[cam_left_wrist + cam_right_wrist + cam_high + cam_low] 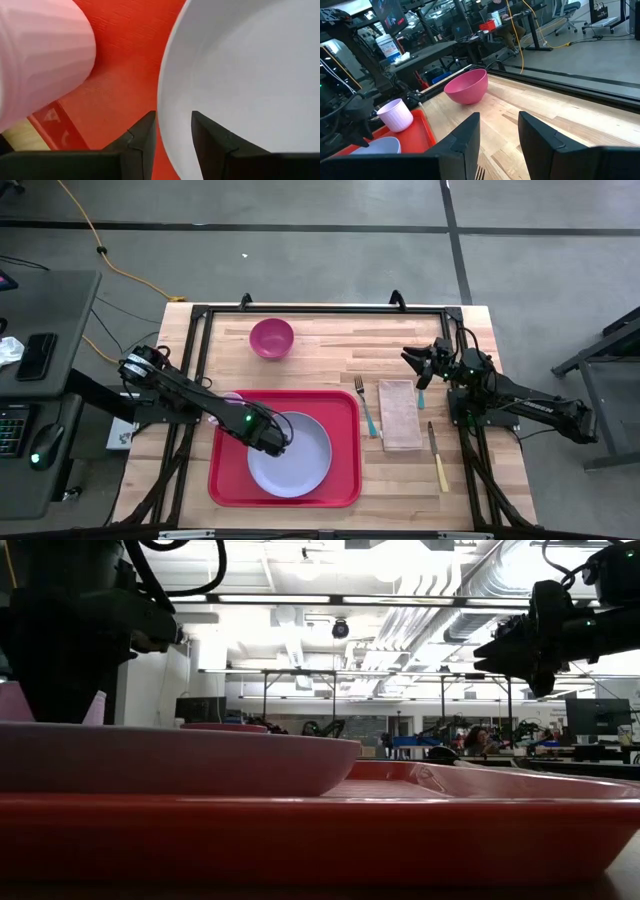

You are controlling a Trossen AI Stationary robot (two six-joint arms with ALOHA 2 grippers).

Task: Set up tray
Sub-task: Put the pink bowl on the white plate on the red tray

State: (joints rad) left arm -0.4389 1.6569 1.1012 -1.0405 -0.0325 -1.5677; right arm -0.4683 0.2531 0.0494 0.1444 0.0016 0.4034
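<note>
The red tray [340, 405] lies on the wooden table, and a lavender plate [300, 455] rests flat in it. My left gripper [275, 442] points down over the plate's left rim. It is open, one finger [142, 137] outside the rim [165, 100] over the tray floor [130, 60] and the other [210, 140] over the plate's inside. A pale pink ribbed cup [40, 55] stands on the tray's far left corner. My right gripper [415, 362] waits level at the table's far right, open [499, 135] and holding nothing.
A magenta bowl [271, 338] sits on the table beyond the tray. To the right of the tray lie a teal-handled fork [366, 408], a tan napkin [400, 415] and a yellow-handled knife [438, 458]. A black frame [320, 308] runs around the table.
</note>
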